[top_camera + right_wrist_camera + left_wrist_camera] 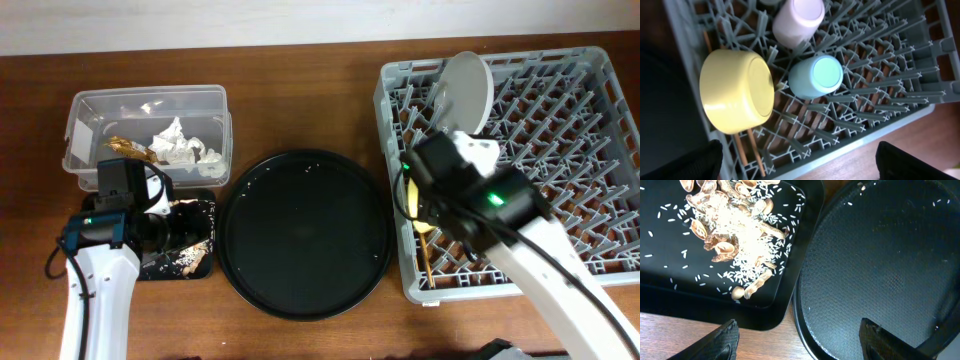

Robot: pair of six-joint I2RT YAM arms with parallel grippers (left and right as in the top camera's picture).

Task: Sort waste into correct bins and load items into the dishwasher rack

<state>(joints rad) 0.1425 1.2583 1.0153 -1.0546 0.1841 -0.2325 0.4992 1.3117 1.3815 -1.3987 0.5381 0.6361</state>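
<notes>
The clear tub (90,110) at the back left holds white paper wads (180,145) and a gold-brown wrapper (130,148). The shallow black tray (200,262) holds food scraps (735,225). My left gripper (800,342) is open and empty, above the gap between that tray (670,295) and the round tray. The grey rack (560,130) holds an upright plate (467,90), a yellow bowl (735,90), a pink cup (797,20), a light-blue cup (816,76) and chopsticks (752,150). My right gripper (800,165) is open and empty over the rack's front left corner (880,105).
A large round black tray (305,232) lies between the small black tray and the rack; it also shows in the left wrist view (880,265) with a few rice grains on it. Bare wooden table (300,90) surrounds everything.
</notes>
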